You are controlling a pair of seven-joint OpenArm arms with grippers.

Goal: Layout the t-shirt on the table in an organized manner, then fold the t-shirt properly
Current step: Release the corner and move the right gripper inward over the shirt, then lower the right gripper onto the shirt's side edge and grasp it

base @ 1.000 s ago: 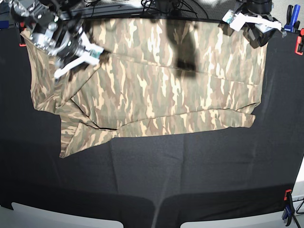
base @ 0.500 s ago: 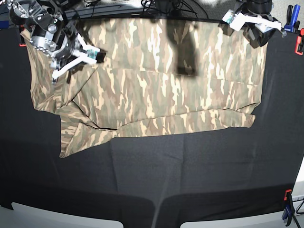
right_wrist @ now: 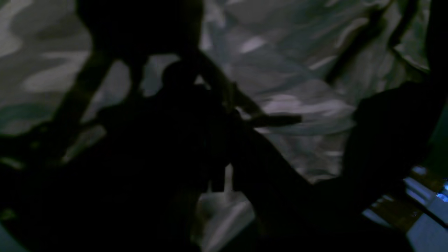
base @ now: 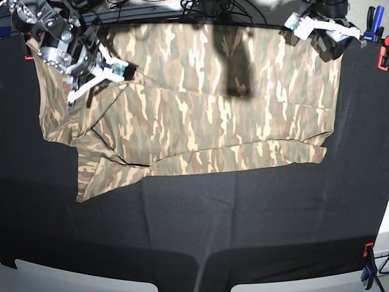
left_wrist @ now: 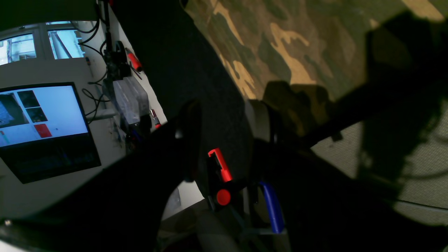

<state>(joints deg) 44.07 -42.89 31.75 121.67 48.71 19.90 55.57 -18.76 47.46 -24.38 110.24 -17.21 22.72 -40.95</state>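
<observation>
my right gripper (base: 100,76) has stayed near the far left corner and closed empty above the t-shirt (base: 200,109); left gripper (base: 316,30) unclear.

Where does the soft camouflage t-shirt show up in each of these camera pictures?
Base: soft camouflage t-shirt spread across the upper half of the black cloth table.
Left wrist: upper right.
Right wrist: fills the dim background.
Shared landmark: the shirt's camouflage blotches; base and left wrist also share a red clamp.
</observation>
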